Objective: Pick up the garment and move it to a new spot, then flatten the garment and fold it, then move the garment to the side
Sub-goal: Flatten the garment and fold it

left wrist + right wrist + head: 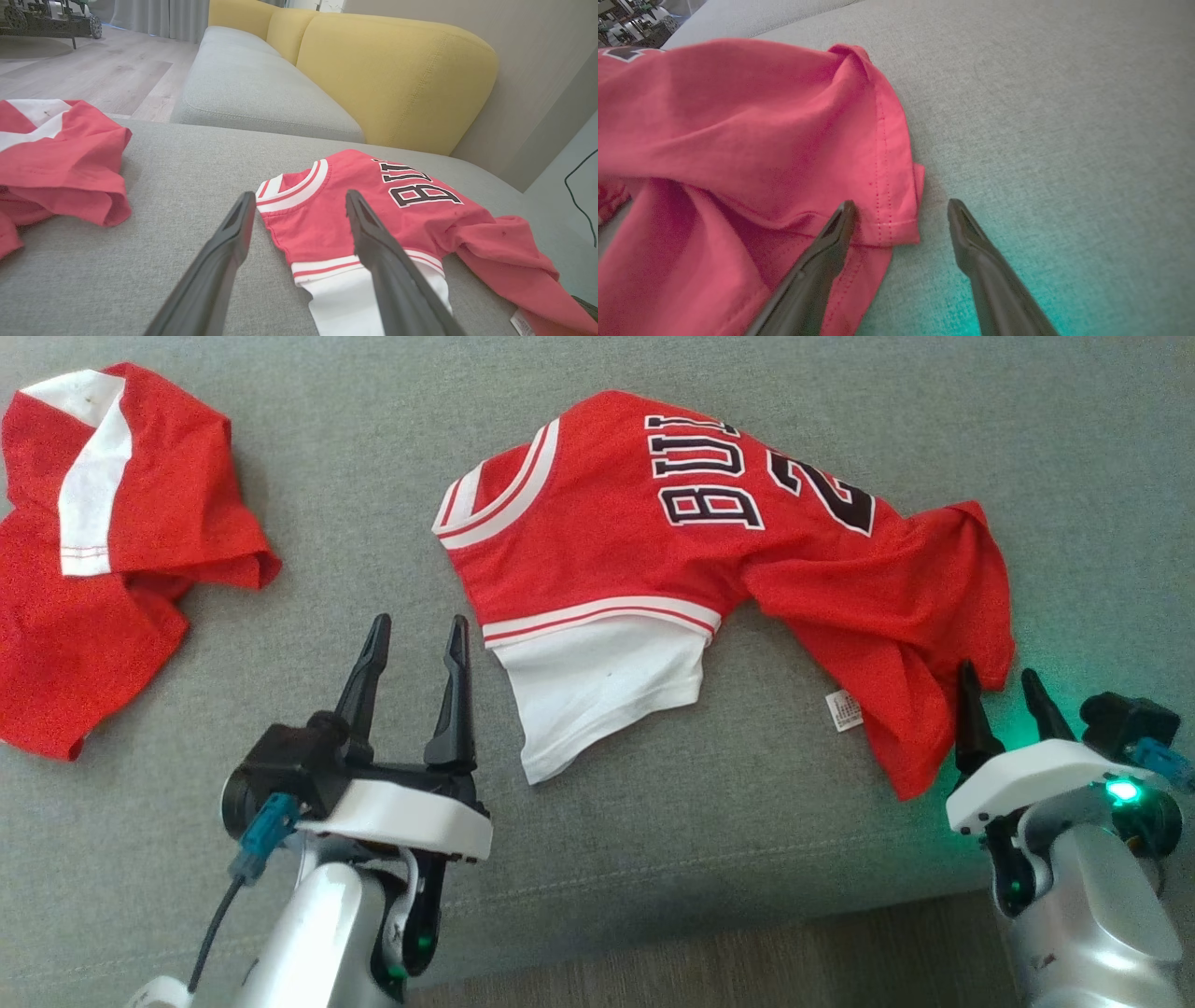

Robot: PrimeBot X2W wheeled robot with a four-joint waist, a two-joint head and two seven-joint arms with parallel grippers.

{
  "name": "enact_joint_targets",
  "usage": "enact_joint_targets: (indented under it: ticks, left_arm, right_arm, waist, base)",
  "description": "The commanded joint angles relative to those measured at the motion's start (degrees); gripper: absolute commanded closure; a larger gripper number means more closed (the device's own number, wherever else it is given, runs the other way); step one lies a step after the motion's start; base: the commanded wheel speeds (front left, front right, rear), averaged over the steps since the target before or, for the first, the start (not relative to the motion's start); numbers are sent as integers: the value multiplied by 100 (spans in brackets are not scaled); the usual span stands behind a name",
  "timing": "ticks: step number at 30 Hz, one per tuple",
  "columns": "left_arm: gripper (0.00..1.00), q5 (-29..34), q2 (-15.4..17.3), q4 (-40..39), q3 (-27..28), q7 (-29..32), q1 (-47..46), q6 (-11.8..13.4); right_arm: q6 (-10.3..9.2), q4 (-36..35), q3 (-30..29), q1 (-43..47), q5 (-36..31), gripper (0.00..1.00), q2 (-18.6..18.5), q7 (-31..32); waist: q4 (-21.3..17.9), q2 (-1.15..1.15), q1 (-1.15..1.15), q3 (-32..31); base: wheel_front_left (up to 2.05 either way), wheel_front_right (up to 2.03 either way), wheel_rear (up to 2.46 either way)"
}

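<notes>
Red jersey (635,532) lies rumpled on grey sofa seat (355,457), lettering up. Left hand (417,625) wide, empty, just beside its white panel. Right hand (997,672) wide, empty, one finger over jersey's right edge. Second red garment (140,504) far left.

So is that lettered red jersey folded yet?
Not folded: the jersey lies loosely spread on the grey cushion, its hem end bunched and rumpled, white sleeve lying flat.

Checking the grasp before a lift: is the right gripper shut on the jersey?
No: the right gripper stands open, fingers apart at the hem of the jersey.
</notes>
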Motion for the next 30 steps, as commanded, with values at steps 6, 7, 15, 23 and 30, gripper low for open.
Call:
enact_joint_targets:
  ticks: [6,7,15,23,30]
  left_arm:
    - [0,64,16,-149,175,-45,-209,-6]
    - [0,60,16,-145,173,-45,-210,-7]
    - [0,62,16,-15,160,-45,-112,-34]
    - [0,127,16,450,89,-45,37,27]
    - [0,-76,16,986,-361,-45,109,-264]
  right_arm:
    - [-1,41,217,-212,41,100,-15,-53]
    - [-1,47,226,-216,37,100,-15,-53]
    - [-1,-302,105,-139,-277,100,-15,-53]
    - [-1,-1385,-31,12,-687,100,-15,-53]
    - [-1,-1912,-135,46,-765,100,-15,-53]
  waist:
    - [-20,0,0,-30]
    - [-23,0,0,-38]
    - [-38,0,0,-158]
    - [-39,0,0,-292]
    - [-22,0,0,-352]
  base:
    - [0,0,0]
    - [0,0,0]
    - [0,0,0]
    - [0,0,0]
    - [0,0,0]
